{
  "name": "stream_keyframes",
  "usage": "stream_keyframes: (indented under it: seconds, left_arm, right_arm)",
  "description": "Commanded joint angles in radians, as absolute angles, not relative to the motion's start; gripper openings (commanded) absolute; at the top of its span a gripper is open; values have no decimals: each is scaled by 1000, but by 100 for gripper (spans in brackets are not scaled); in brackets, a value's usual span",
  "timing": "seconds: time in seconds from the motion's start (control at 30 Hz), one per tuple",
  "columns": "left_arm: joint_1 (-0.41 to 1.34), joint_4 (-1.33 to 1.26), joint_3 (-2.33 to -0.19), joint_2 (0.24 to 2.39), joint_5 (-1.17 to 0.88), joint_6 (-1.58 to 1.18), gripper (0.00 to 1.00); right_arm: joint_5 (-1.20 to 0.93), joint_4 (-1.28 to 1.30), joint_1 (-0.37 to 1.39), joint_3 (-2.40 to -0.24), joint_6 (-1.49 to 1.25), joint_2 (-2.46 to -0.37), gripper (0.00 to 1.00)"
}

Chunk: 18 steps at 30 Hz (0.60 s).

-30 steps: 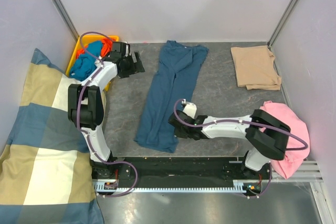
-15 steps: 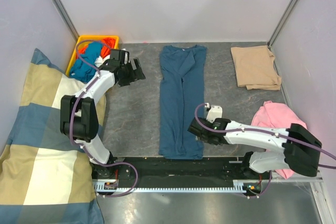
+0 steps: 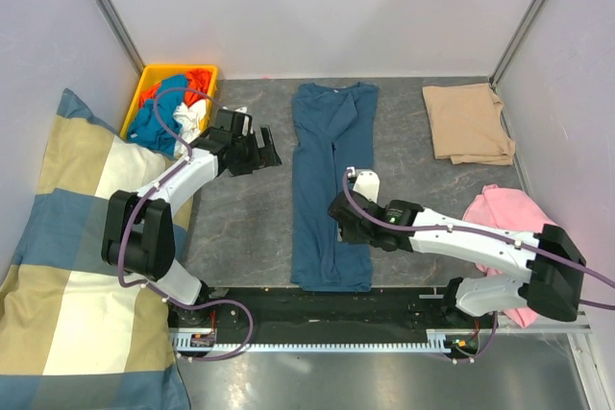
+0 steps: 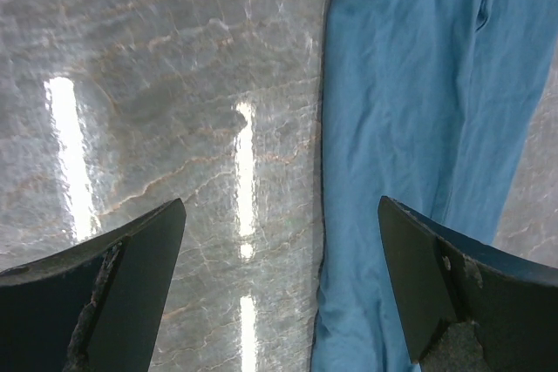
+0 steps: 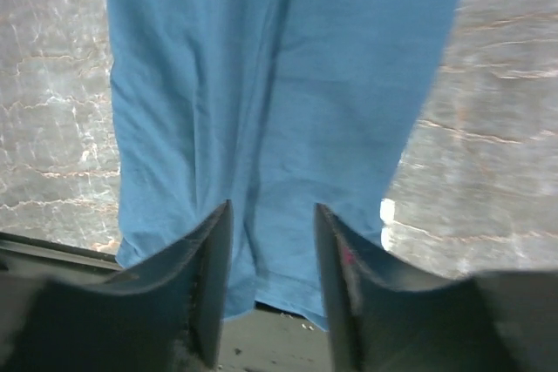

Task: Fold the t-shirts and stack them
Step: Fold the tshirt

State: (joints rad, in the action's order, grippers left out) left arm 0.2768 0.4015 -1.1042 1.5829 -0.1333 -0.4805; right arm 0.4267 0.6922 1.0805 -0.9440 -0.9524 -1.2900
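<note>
Hovering both arms at the long teal strip, with the cross-fold not yet made.

Big checked cushion off left, then the grey marbled table, and down its middle the teal t-shirt: soft, lightly creased, already narrowed to a strip whose long axis runs from far edge to near edge. The tan t-shirt sits folded in the far right corner, well apart; that's the stack spot, I'd say. The right gripper is nearer, above the strip's near half by its right edge, jaws a modest gap apart, nothing pinched. The left gripper hangs just left of the far half over bare stone, jaws wide, empty. Next, I'd judge, one short end goes over the other.
</note>
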Motion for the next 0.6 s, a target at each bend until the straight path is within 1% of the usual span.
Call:
stream_keyframes:
  seconds: [0.0, 0.03, 0.23, 0.57]
  left_arm:
    - [276, 354, -1065, 1552, -135, -515, 100]
    - [278, 353, -1062, 1552, -138, -515, 100]
    - [276, 345, -1057, 1555, -141, -515, 100]
    - [276, 345, -1054, 1562, -143, -514, 100]
  right_arm:
    - [361, 569, 1091, -919, -922, -1341, 47]
    - [356, 557, 1091, -914, -920, -1365, 45]
    - [307, 505, 1120, -910, -933, -1450, 45]
    - [296, 471, 1164, -855, -986, -1462, 45]
